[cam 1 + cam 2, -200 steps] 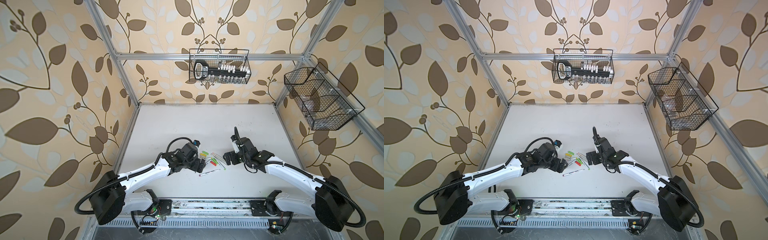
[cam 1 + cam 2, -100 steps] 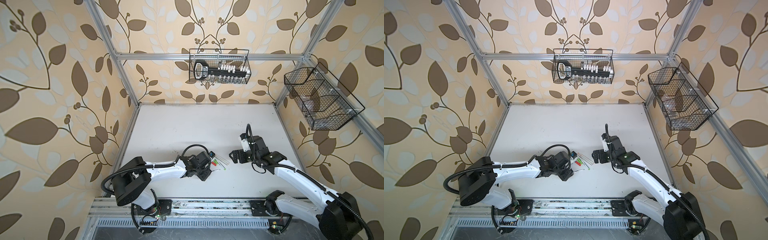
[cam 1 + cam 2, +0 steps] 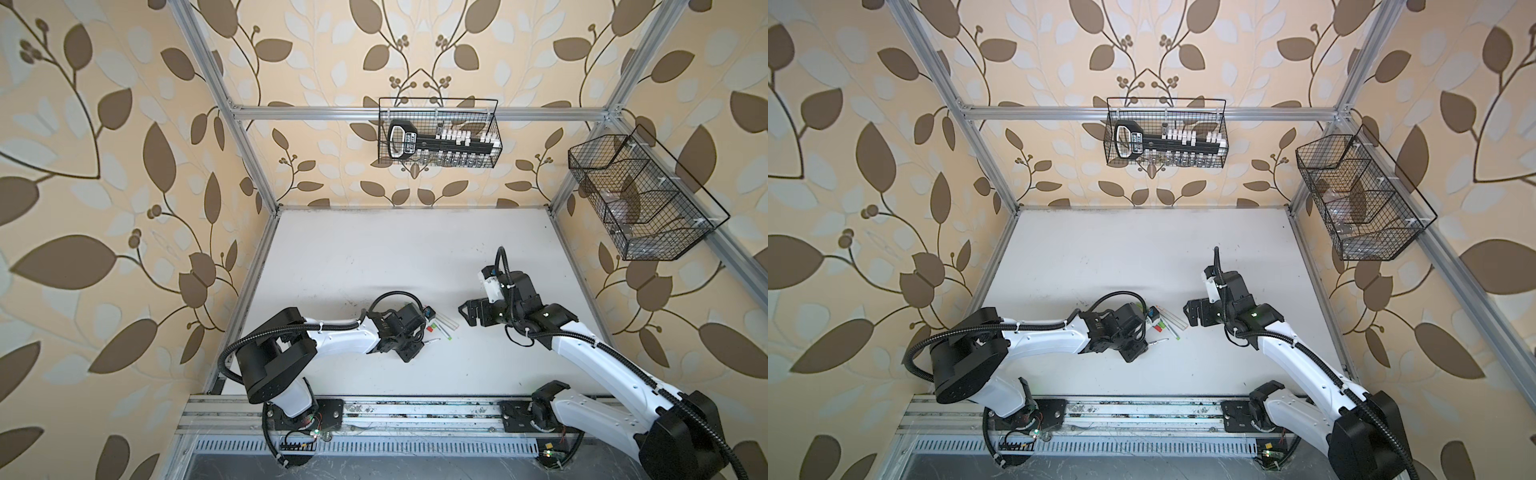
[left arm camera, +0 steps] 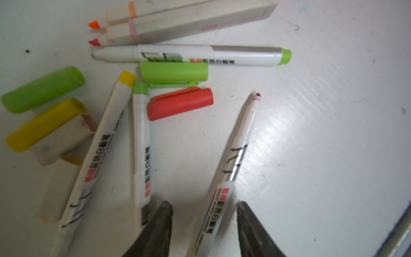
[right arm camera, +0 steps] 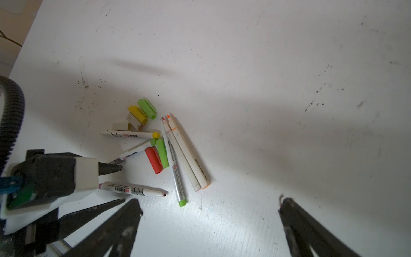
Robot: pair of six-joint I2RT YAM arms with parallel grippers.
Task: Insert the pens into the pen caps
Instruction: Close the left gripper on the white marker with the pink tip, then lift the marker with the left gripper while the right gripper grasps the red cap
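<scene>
straddling the red-tipped pen (image 4: 235, 160), the left end effector (image 4: 204, 205) sits just left of the red cap (image 4: 180, 104) in both top views. its jaws are parted, one on each side of the white barrel, with a sliver of surface (image 5: 266, 66) showing on both sides, so it is open around the pen, not clamped on it. that pen lies flat, apart from the red cap, on the side nearer the robot's bases, its tip bare. a green cap (image 4: 174, 71) lies just beside the red cap. a green-ended pen (image 4: 200, 55) lies just beyond that, then two thick highlighters (image 4: 189, 24). a yellow-ended pen (image 4: 100, 144) and a second green-ended pen (image 4: 141, 144) point their coloured ends toward the red cap. a second green cap (image 4: 42, 89), a yellow cap (image 4: 44, 124) and whitish caps (image 4: 64, 142) cluster beyond those two pens. well right of the red cap, the right end effector (image 5: 210, 200) hovers over bare surface, jaws spread wide, holding nothing.
</scene>
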